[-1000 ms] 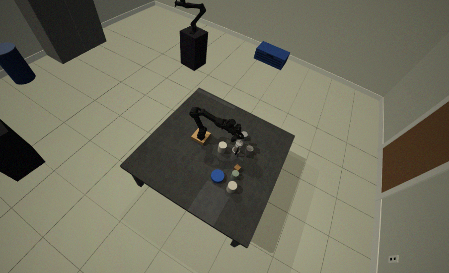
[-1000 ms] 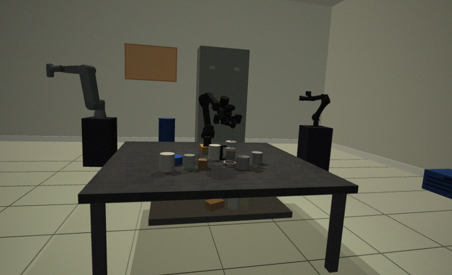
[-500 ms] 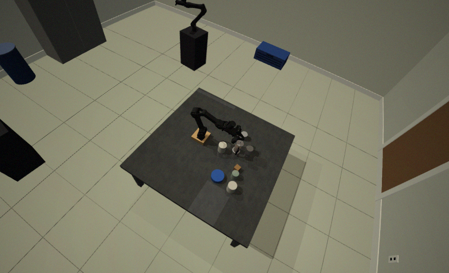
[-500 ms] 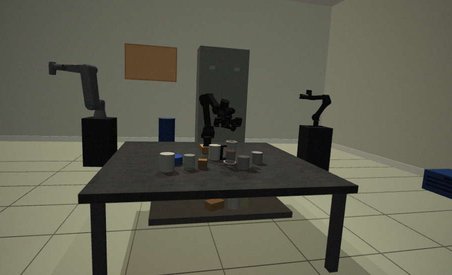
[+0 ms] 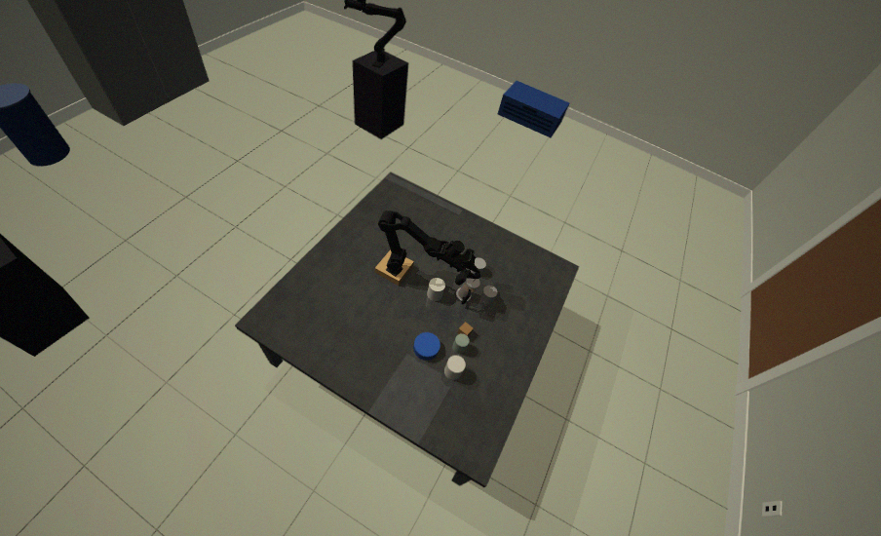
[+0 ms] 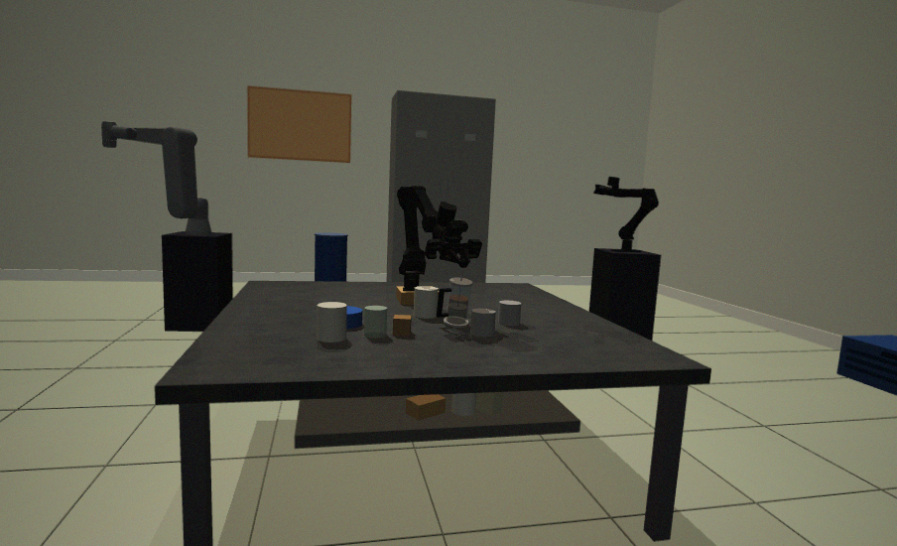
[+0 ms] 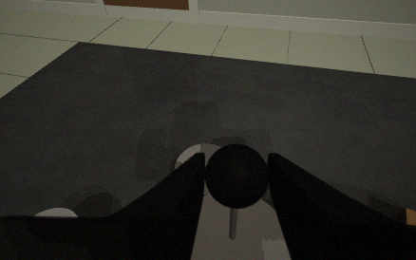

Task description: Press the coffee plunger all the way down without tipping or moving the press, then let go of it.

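The coffee press (image 6: 459,306) stands tilted on the table, with its black handle (image 6: 443,302) toward the white cup. Its pale lid (image 5: 473,282) (image 7: 215,230) is in place. My gripper (image 5: 469,276) (image 6: 464,260) is above the press, shut on the black plunger knob (image 7: 236,176). The knob sits between both fingertips in the wrist view. A short length of thin rod (image 7: 233,225) shows between knob and lid, so the knob is above the lid. In the top and exterior views the fingers hide the knob.
A white cup (image 5: 437,288) (image 6: 426,303), a grey cup (image 5: 489,291) (image 6: 483,323) and another pale cup (image 5: 479,263) (image 6: 509,314) stand close around the press. Farther off are an orange block (image 5: 466,327) (image 6: 402,327), a green cup (image 5: 461,341), a blue disc (image 5: 426,344) and a large white cup (image 5: 455,365).
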Available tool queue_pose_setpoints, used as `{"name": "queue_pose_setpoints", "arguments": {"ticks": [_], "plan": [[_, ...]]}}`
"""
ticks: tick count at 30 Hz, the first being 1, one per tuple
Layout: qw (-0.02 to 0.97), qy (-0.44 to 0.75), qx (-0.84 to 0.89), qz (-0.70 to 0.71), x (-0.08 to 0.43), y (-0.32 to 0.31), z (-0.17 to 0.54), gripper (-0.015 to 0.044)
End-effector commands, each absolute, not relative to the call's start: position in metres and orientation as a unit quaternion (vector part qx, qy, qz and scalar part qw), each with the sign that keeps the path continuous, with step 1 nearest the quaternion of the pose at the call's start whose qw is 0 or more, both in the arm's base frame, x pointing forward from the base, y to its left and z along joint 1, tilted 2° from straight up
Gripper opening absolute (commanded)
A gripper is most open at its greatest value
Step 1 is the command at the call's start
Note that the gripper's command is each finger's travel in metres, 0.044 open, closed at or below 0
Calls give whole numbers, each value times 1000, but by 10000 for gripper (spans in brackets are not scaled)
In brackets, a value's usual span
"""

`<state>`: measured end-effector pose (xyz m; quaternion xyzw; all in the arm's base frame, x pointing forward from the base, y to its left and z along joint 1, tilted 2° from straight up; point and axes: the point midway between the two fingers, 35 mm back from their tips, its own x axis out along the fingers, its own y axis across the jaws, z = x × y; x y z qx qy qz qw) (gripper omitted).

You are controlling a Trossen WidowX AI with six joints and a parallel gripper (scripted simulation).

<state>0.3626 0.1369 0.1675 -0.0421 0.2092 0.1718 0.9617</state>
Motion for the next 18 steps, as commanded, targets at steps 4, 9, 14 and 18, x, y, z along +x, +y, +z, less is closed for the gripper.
{"name": "queue_pose_setpoints", "arguments": {"ticks": [4,9,14,18], "plan": [[951,253,-50,171,360,136,136,125],[951,253,-50,171,362,136,137,125],[951,253,-50,171,363,136,138,125],[951,253,-50,171,363,137,138,125]]}}
